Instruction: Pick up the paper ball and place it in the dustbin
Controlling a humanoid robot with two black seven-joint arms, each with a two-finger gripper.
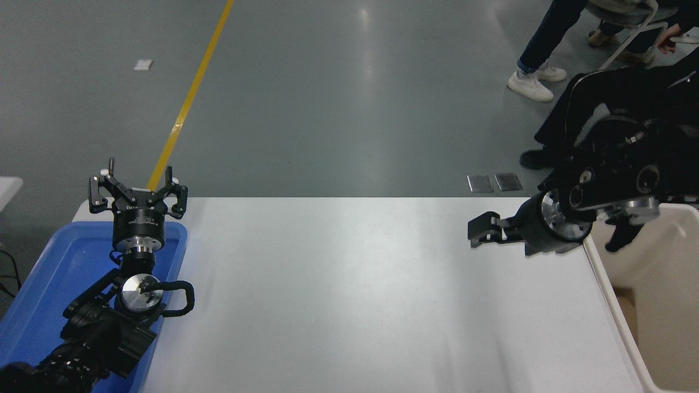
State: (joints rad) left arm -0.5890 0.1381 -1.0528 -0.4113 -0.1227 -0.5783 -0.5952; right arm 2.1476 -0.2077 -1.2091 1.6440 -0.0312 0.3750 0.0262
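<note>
The paper ball is not in view on the table or in the visible part of the bin. The dustbin, cream-white with a beige inside, stands at the table's right edge, partly cut off by the picture. My right gripper hangs over the table's far right part, just left of the bin, pointing down, with nothing visible in it. My left gripper is open and empty, parked at the lower left over the blue tray.
A shallow blue tray lies at the table's left edge under the left arm. People sit on chairs beyond the table's far right corner; two white shoes show on the grey floor.
</note>
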